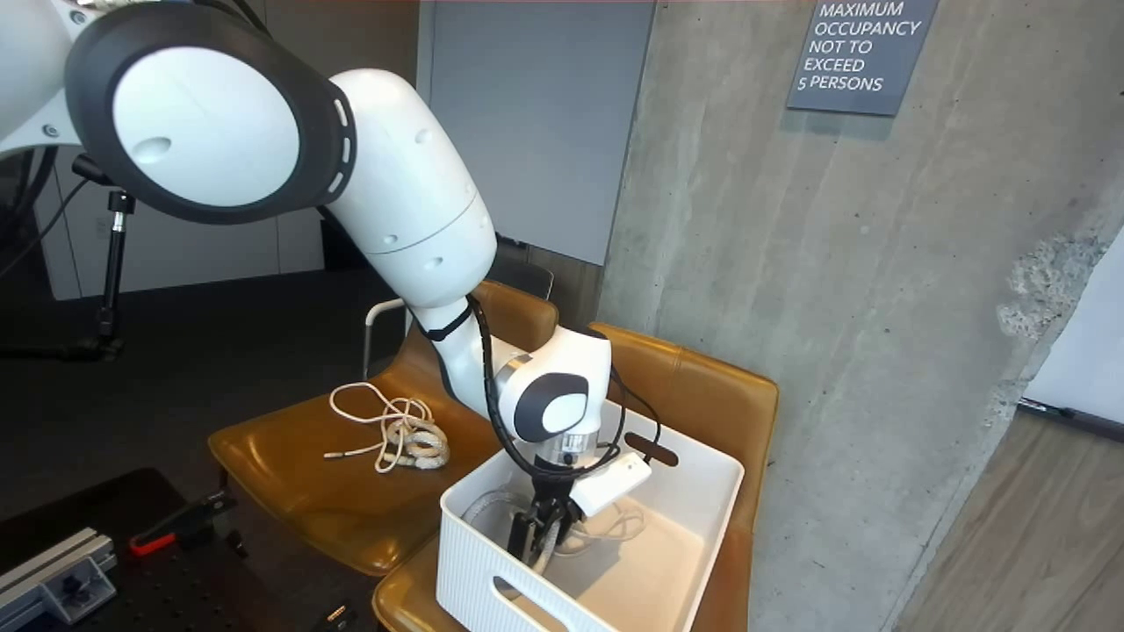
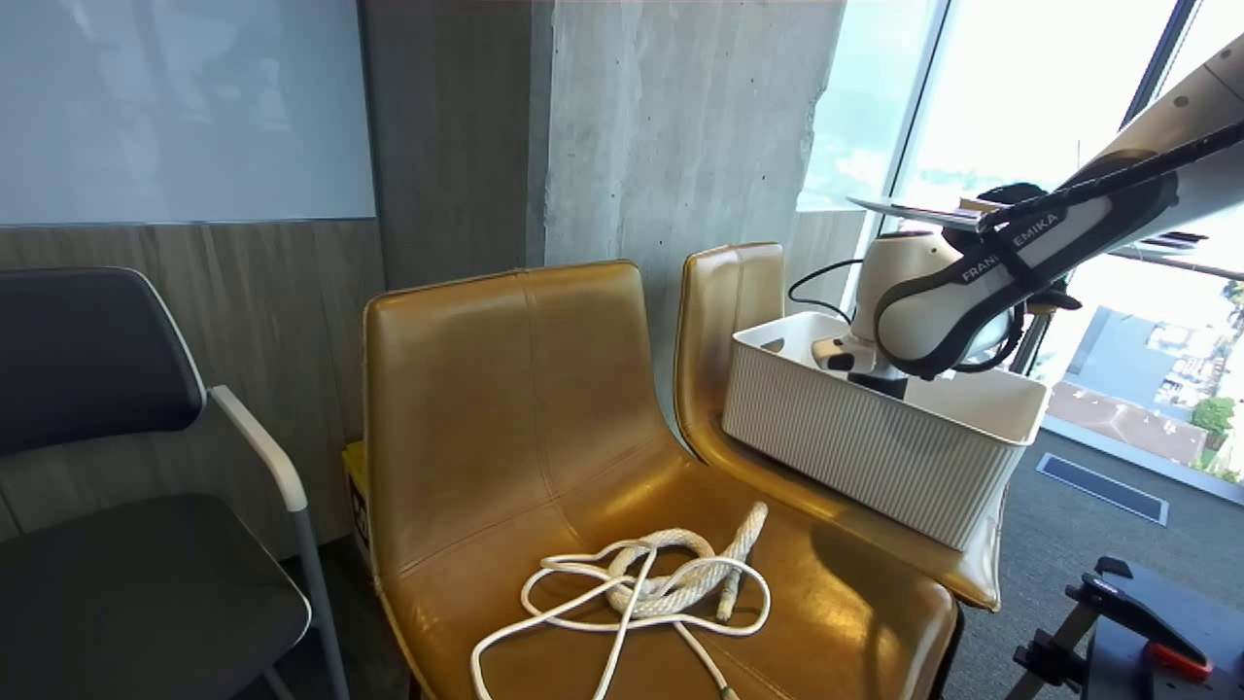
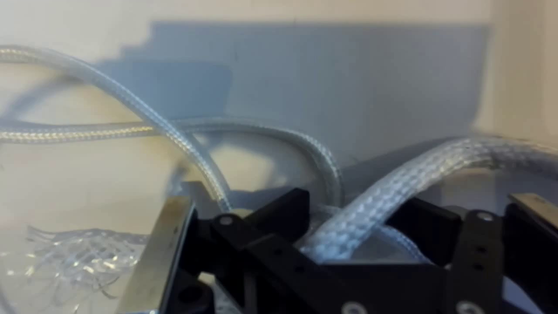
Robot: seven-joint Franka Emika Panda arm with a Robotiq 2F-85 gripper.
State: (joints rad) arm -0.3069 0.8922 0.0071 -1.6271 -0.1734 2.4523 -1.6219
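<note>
Fingers [image 3: 287, 209] are parted, with a thick rope [image 3: 388, 199] angled between them toward two o'clock in the wrist view, inside a white bin [image 1: 479, 562]; at eight o'clock in an exterior view, coiled rope [image 1: 426, 457] is seen on a brown chair [image 1: 290, 448].

White capital letters on a blue-grey rectangular sign [image 1: 861, 58], mounted high on a grey concrete wall [image 1: 834, 263] in an exterior view, read over five lines: "MAXIMUM OCCUPANCY NOT TO EXCEED 5 PERSONS". In an exterior view, pale capitals on the white robot arm with dark grey trim [image 2: 1067, 226] read "FRAN" and "EMIKA", with a black strap [image 2: 1009, 261] between.
</note>
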